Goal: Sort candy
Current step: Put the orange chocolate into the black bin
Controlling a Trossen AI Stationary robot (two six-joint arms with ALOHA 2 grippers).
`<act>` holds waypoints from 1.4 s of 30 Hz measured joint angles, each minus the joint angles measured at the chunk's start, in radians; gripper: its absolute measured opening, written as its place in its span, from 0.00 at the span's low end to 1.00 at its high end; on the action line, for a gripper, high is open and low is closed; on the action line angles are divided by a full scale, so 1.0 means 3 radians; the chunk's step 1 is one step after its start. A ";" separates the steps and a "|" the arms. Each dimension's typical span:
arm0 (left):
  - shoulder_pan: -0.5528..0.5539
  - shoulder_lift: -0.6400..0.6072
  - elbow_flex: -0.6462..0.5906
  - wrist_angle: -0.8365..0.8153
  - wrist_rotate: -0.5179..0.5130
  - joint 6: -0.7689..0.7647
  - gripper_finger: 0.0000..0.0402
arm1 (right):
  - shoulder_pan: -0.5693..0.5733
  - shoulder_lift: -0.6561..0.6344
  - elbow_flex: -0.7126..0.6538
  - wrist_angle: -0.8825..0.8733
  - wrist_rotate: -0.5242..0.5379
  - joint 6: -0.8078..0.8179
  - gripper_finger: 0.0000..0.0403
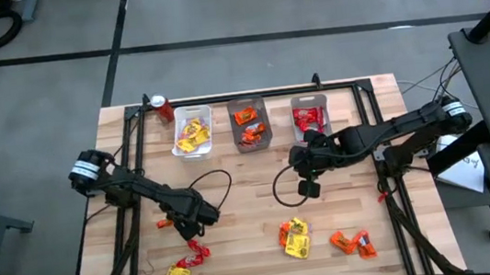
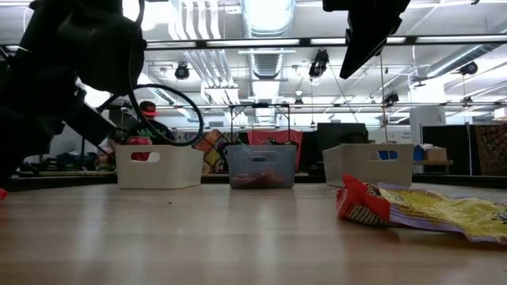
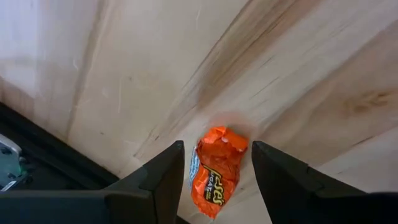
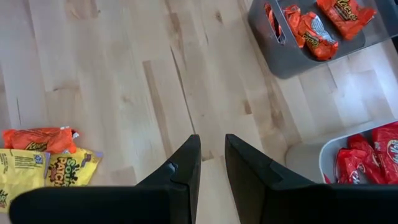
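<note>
My left gripper (image 3: 217, 146) is low over the table's near left part (image 1: 178, 224). It is open, with one finger on each side of an orange candy packet (image 3: 216, 171) that lies flat on the wood (image 1: 164, 223). I cannot tell whether a finger touches the packet. My right gripper (image 4: 212, 140) hangs above the table's middle right (image 1: 306, 188). Its fingers stand a narrow gap apart with nothing between them. Loose candy lies near the front edge: red and yellow packets (image 1: 188, 260), a yellow and orange heap (image 1: 295, 238) and orange packets (image 1: 353, 242).
Three bins stand in a row at the far edge: a white one with yellow candy (image 1: 193, 131), a grey one with orange candy (image 1: 249, 125) and a white one with red candy (image 1: 309, 116). A red soda can (image 1: 163, 108) stands at the far left. A black frame (image 1: 240, 95) borders the table.
</note>
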State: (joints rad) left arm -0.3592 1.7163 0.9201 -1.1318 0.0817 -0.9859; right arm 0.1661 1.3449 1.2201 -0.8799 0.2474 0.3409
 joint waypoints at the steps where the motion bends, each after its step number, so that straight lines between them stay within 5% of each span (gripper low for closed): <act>1: 0.0000 0.0001 -0.0014 0.0020 0.0000 0.0000 0.42 | 0.0000 0.0000 0.0000 0.0001 0.0001 0.0001 0.17; 22: 0.0000 -0.0037 -0.0135 0.0279 0.0018 0.0079 0.03 | 0.0000 0.0000 0.0000 0.0011 0.0052 0.0038 0.17; 27: 0.0001 -0.0129 0.0056 0.0300 -0.0174 0.0309 0.02 | 0.0000 0.0000 0.0000 -0.0056 0.0034 0.0038 0.17; 36: 0.0095 -0.0192 0.0861 0.0569 -0.0990 0.1354 0.02 | 0.0103 -0.0032 -0.0014 -0.0298 0.0025 0.0096 0.17; 42: 0.0173 -0.0199 0.1352 0.1172 -0.1125 0.2488 0.02 | 0.0332 -0.0045 -0.0136 -0.0291 0.0025 0.0202 0.17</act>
State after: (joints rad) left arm -0.3071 1.6566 1.3257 -0.7801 -0.2558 -0.2396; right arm 0.2659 1.3315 1.1792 -0.9670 0.2550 0.4016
